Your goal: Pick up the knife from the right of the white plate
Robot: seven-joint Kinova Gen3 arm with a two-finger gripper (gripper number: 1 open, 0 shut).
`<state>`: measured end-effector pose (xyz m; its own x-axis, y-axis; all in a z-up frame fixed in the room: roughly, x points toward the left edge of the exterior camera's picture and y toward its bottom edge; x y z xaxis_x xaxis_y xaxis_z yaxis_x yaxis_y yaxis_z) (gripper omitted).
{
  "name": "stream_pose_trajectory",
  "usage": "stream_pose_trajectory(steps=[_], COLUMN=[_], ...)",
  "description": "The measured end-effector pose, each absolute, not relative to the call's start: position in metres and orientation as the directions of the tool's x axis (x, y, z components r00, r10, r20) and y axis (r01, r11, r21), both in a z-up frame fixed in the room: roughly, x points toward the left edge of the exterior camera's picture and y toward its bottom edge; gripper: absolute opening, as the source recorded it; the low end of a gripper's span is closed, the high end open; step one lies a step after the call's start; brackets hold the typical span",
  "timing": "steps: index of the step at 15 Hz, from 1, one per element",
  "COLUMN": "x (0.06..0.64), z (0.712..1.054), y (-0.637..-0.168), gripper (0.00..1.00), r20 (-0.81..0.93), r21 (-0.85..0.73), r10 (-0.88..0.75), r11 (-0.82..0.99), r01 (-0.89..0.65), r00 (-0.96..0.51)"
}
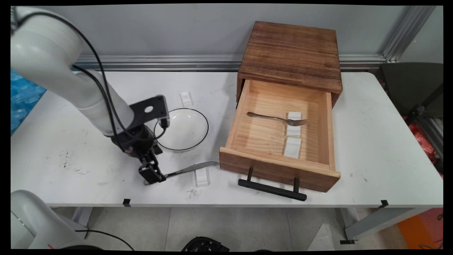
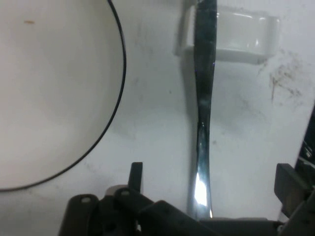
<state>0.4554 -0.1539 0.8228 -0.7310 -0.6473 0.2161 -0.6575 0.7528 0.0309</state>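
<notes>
Lying left-right, knife point(image 1: 187, 169) blade rests on white rest point(image 1: 202, 176).

Knife point(image 2: 203, 142) handle end hidden under gripper point(image 2: 206, 216) linkage at hand view bottom edge; blade tip cut off by top edge. Finger contact with knife point(image 1: 184, 170) not resolvable in main view either, gripper point(image 1: 153, 176) body covers part of handle. Plate point(image 2: 59, 98) cut off by left and top edges in hand view; in main view plate point(image 1: 184, 129) left rim hidden behind wrist bracket. White rest point(image 2: 236, 37) partly covered by blade.
</notes>
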Motion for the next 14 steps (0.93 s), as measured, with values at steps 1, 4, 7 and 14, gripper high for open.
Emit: stream_pose_trajectory(steps=[1,4,7,14], x=[0.453,0.447,0.441,0.431], z=[0.817,0.802,0.793,0.788], y=[-0.155,-0.158,-0.159,-0.160], gripper=[1.00,1.00,1.00,1.00], r20=[0.218,0.223,0.224,0.225], r21=[0.032,0.034,0.035,0.025], r10=[-0.649,-0.656,-0.666,-0.680], r11=[0.752,0.744,0.735,0.720], r01=[-0.659,-0.667,-0.677,-0.694], r00=[-0.729,-0.721,-0.711,-0.697])
